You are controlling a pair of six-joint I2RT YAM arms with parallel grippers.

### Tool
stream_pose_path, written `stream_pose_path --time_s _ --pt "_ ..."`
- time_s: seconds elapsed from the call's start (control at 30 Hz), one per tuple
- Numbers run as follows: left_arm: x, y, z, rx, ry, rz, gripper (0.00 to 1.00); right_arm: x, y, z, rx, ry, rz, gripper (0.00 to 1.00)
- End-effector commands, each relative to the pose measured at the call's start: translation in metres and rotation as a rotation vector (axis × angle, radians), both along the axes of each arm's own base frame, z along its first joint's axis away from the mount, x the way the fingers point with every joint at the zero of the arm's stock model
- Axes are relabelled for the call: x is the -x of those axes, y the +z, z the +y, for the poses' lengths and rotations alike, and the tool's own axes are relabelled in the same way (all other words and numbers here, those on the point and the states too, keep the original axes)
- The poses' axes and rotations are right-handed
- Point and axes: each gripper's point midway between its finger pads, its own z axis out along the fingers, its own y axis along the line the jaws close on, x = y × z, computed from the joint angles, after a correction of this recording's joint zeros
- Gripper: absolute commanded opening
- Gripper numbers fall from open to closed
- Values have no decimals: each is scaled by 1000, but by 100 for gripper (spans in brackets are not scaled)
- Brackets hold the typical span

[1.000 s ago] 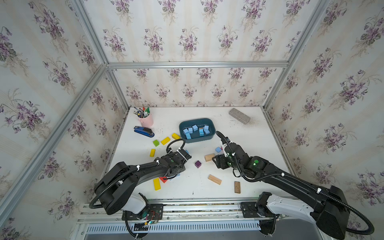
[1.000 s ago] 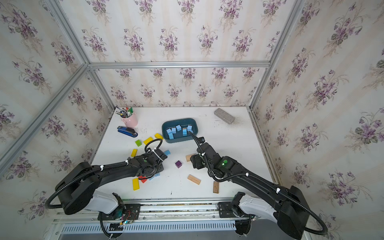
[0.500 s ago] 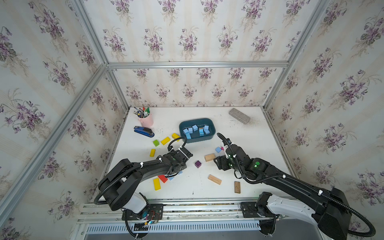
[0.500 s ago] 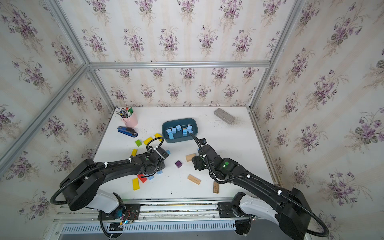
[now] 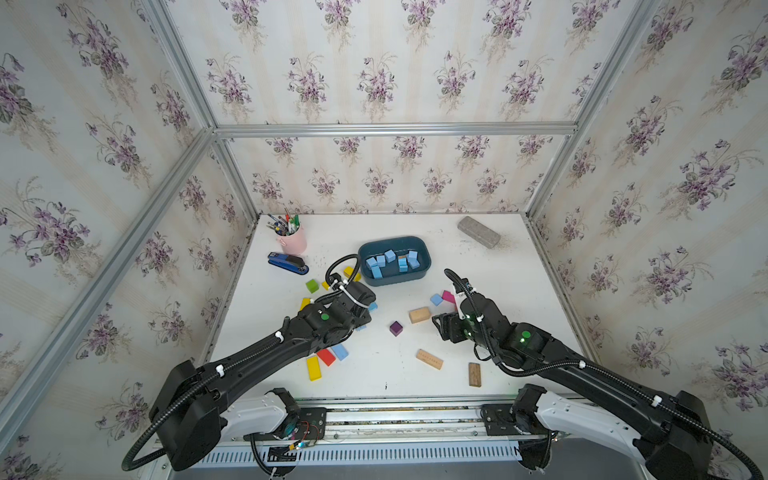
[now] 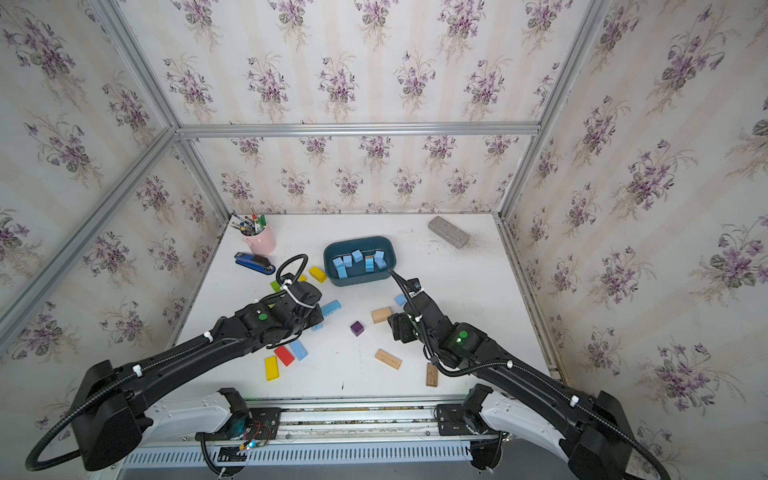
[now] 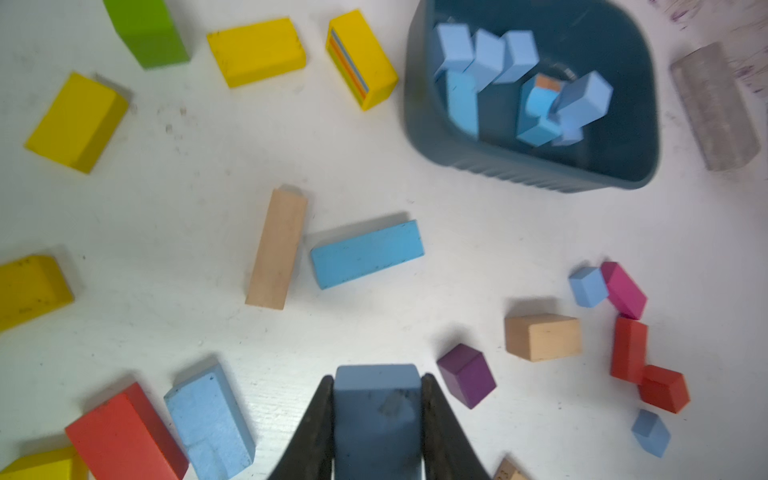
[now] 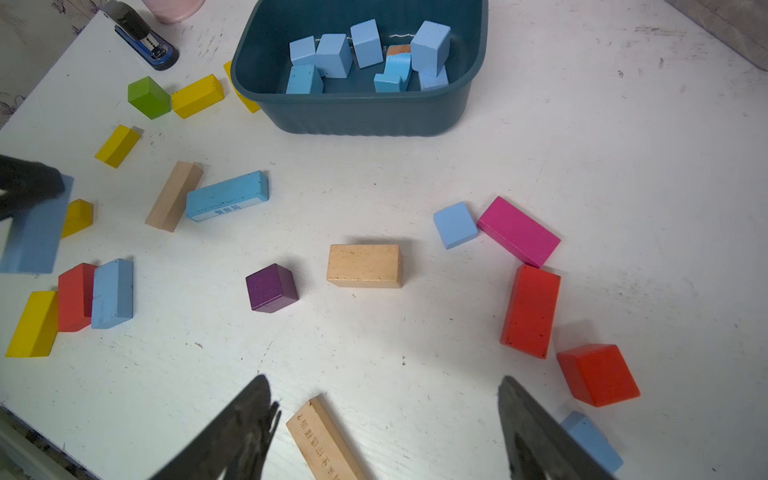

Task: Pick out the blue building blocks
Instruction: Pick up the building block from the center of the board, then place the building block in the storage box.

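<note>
We record several blue building blocks point(image 8: 365, 41) lying in the teal tub point(image 8: 357, 116), one blue block point(image 7: 377, 415) gripped by the left pincer point(image 7: 377, 379), the right pincer point(image 8: 383, 379) gaping empty, and four more lying loose on the worktop point(image 8: 415, 187), uncollected.

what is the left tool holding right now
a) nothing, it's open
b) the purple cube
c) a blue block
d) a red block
c: in the left wrist view the left tool is shut on a blue block, with a finger pressed against each side of it.
</note>
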Motion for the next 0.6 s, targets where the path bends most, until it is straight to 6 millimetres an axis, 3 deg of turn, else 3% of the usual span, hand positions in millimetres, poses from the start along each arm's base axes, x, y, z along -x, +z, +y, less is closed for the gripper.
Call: stream_pose_path --time_s 0.0,0.17,0.27,0.37,0.57 --pt "-18 34 4 -93 -17 -96 3 -3 7 -3 -26 -33 -27 81" --pt "-60 74 -29 -167 -103 -169 3 0 13 -4 -72 -38 -37 82" --pt "-88 76 -58 -184 -166 -158 3 3 12 -7 -84 -47 -36 82" --pt "-114 74 -84 -171 -219 -140 3 8 10 -9 -101 -47 -24 84" --pt "-158 45 -116 -169 -251 -82 4 16 6 -14 -125 -47 -15 85"
